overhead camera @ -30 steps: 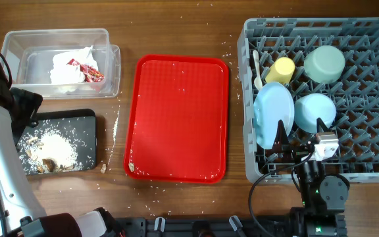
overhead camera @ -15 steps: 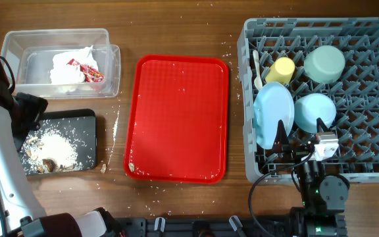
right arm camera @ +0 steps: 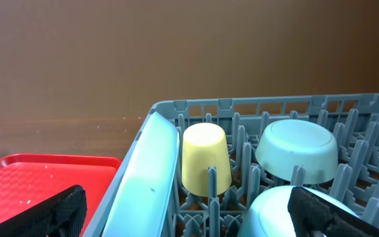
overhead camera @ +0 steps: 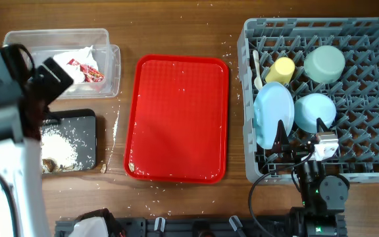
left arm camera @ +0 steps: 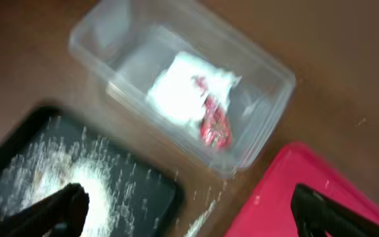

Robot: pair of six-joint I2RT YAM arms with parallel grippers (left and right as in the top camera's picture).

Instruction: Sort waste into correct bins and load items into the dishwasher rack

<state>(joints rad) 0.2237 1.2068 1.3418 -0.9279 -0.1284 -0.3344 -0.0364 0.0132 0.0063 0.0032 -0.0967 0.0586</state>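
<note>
The clear tub point(overhead camera: 108, 72) holds the white napkin point(overhead camera: 77, 58) and the red wrapper point(overhead camera: 92, 72); both also show in the left wrist view, the napkin point(left arm camera: 179, 89) and the wrapper point(left arm camera: 212, 125). The black tray point(overhead camera: 87, 141) holds brown scraps and white crumbs point(overhead camera: 61, 148). My left gripper point(overhead camera: 50, 78) hangs high over the gap between tub and tray, open and empty point(left arm camera: 189, 214). The grey rack point(overhead camera: 374, 164) holds the yellow cup point(overhead camera: 283, 69), green bowl point(overhead camera: 324, 63), blue bowl point(overhead camera: 314, 112), blue plate point(overhead camera: 273, 113) and white cutlery point(overhead camera: 257, 69). My right gripper point(overhead camera: 300, 135) is open at the rack's front.
The flat red serving tray point(overhead camera: 179, 118) lies between the bins and the rack, with small crumbs on it. A brown scrap point(overhead camera: 102, 168) lies on the table beside the black tray. White crumbs are scattered on the wood around the trays.
My left arm has risen and swung up toward the clear tub, now covering the left parts of tub and black tray. The right arm has not moved.
</note>
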